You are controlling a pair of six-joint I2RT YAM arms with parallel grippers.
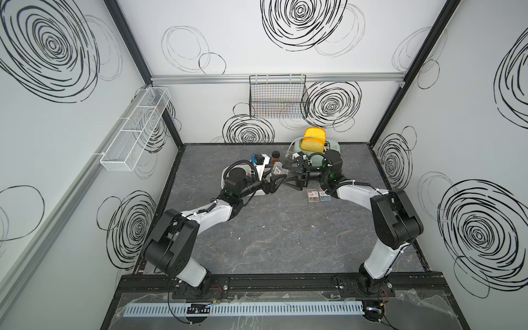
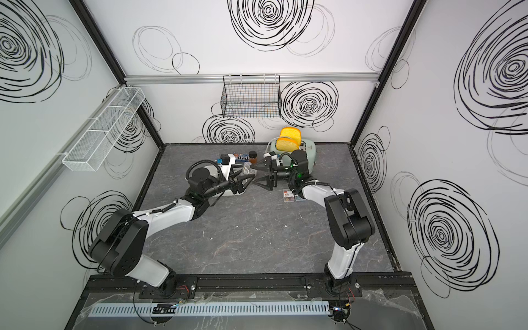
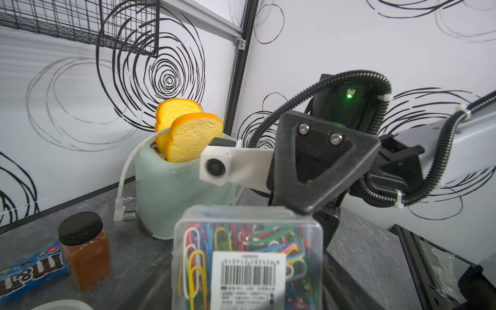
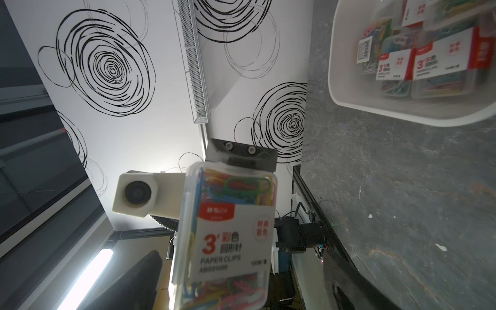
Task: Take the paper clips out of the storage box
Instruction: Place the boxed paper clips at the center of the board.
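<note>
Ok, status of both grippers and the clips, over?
Left gripper shut on a paper clip case. Right gripper open around it. More cases in storage box. Nothing blocking.

Clips [image 3: 241, 241] multicoloured, labels [image 4: 233, 241] white-and-red; box [image 4: 349, 104] white; toaster [image 3: 171, 193] mint; bread [image 3: 193, 139] yellow; jar [image 3: 86, 257] amber, black-lidded; counter [image 1: 285, 243] grey-veined; walls [image 1: 257, 34] black-swirled.

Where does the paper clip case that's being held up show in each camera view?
In both top views: case of paper clips, mid-scene, near the toaster and closer to the camera.
Left wrist: close up in the foreground, barcode facing the camera.
Right wrist: close up, red-and-white label facing the camera.
Shared landmark: the toaster, behind the case in the left wrist view too; the right wrist view lacks it.
</note>
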